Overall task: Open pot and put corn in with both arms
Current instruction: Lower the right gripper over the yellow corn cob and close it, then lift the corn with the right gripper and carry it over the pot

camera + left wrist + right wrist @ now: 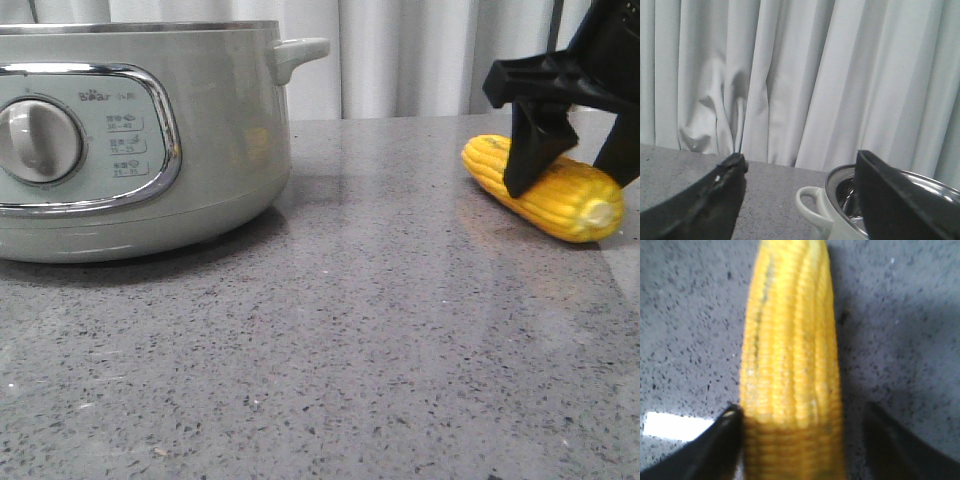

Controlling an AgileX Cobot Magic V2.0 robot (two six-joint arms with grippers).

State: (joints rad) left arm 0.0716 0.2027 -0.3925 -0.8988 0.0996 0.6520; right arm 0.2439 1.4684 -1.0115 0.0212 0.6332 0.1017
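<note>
The pale green pot [215, 130] with its cream dial stands at the left of the table; its left side is cut off in the front view. In the left wrist view the pot [840, 222] has no lid on it and its shiny inside shows. My left gripper [800, 160] is open and empty, just above the pot's rim and side handle [810, 205]. The yellow corn [560, 200] lies on the table at the right. My right gripper [572, 178] is open and straddles the corn [790, 340]. One finger [727, 435] touches the cob and the other stands a little off it.
The grey speckled tabletop [350, 330] runs wide between the pot and the corn. White curtains [410, 50] hang behind the table's far edge. The pot's other side handle [300, 52] juts out toward the corn side.
</note>
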